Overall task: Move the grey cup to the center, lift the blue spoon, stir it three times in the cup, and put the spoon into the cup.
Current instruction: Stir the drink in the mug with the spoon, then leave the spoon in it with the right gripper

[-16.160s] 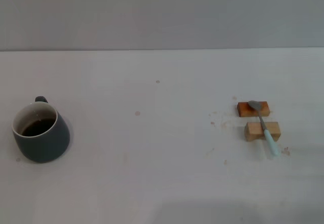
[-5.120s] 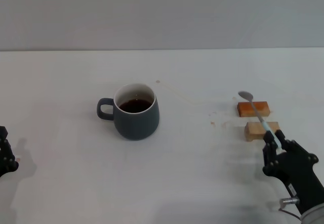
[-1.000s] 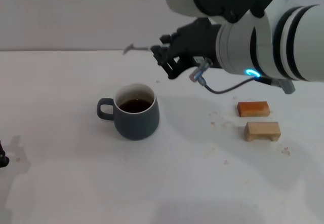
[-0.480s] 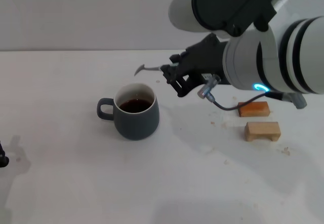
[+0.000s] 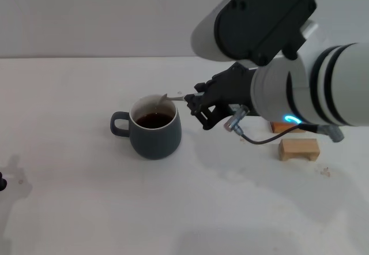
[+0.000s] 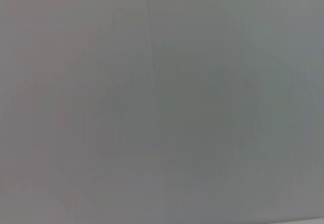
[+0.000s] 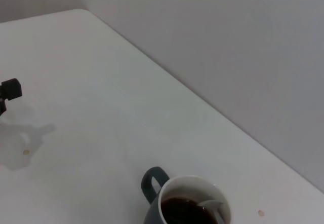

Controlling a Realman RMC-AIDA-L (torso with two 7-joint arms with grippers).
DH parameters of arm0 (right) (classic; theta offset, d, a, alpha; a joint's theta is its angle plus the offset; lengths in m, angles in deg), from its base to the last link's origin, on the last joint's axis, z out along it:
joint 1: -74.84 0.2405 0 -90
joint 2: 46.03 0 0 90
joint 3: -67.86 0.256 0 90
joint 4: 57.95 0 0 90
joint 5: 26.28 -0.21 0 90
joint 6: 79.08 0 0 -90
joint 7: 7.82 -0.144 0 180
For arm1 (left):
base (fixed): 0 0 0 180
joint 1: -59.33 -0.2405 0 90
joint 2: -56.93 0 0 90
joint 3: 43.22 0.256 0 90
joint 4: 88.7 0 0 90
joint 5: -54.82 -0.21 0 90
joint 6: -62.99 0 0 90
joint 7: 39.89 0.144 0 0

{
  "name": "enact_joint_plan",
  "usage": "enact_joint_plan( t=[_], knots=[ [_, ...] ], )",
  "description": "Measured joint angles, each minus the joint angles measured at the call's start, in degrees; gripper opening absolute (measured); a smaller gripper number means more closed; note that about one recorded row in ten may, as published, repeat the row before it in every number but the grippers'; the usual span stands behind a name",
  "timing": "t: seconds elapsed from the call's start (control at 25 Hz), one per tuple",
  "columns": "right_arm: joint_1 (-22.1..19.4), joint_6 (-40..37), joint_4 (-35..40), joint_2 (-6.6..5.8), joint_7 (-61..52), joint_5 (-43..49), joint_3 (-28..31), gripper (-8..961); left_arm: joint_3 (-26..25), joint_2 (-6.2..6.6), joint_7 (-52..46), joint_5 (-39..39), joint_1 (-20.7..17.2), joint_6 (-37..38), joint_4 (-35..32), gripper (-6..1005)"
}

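Note:
The grey cup [image 5: 155, 138] stands mid-table with dark liquid inside and its handle pointing to my left. My right gripper [image 5: 195, 101] is just to the right of the cup's rim and is shut on the blue spoon [image 5: 172, 98]. The spoon lies nearly level, and its metal bowl reaches over the rim into the cup. Its pale blue handle is hidden in the fingers. The right wrist view shows the cup [image 7: 188, 183] from above with the spoon bowl [image 7: 209, 203] inside, at the liquid. My left gripper [image 7: 10, 89] is parked at the table's left edge.
An orange wooden block [image 5: 278, 127], partly hidden by my right arm, and a light wooden block [image 5: 298, 149] lie to the right of the cup. The left wrist view shows only a plain grey surface.
My right gripper has come up a little and far to the left with the spoon. The spoon bowl went from the wooden blocks over to the cup and into its rim. The cup has moved from the left toward the middle of the table.

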Motion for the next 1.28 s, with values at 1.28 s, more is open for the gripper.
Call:
enact_joint_plan(
  t=[1.28],
  knots=[
    [7.76,-12.33,21.45,-0.13,2.0,-7.33,-2.02,160,-1.45,0.09,-0.34,0.0,0.54,-0.2,-0.8,-2]
  ],
)
